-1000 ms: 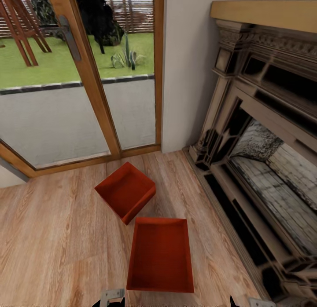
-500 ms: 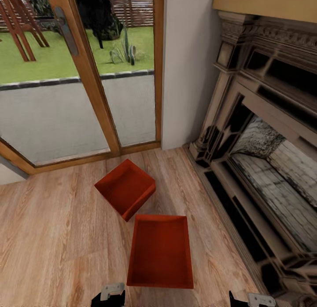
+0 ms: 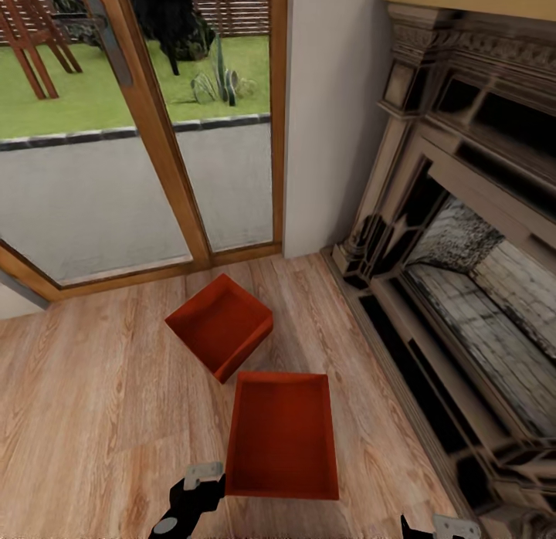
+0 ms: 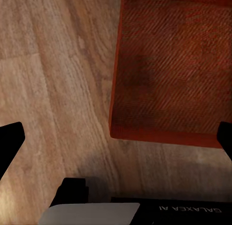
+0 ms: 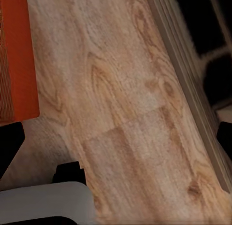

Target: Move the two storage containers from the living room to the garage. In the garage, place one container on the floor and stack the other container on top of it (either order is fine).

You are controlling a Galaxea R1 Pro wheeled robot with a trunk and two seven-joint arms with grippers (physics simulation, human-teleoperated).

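Risk, as a judgement: the left fingers [image 4: 118, 138] are hanging spread wide above the near corner of the near bin [image 3: 283, 435], and a descent slightly off could land on the rim and shove or tip the bin rather than straddling its wall. The far bin [image 3: 219, 323], lying between the near bin and the glass door [image 3: 147, 122], is almost touching it, so a shove could knock it too. The right fingers [image 5: 116, 138] are also standing apart, holding nothing, over bare wood floor [image 5: 130, 99] between the near bin and the fireplace [image 3: 463, 253].
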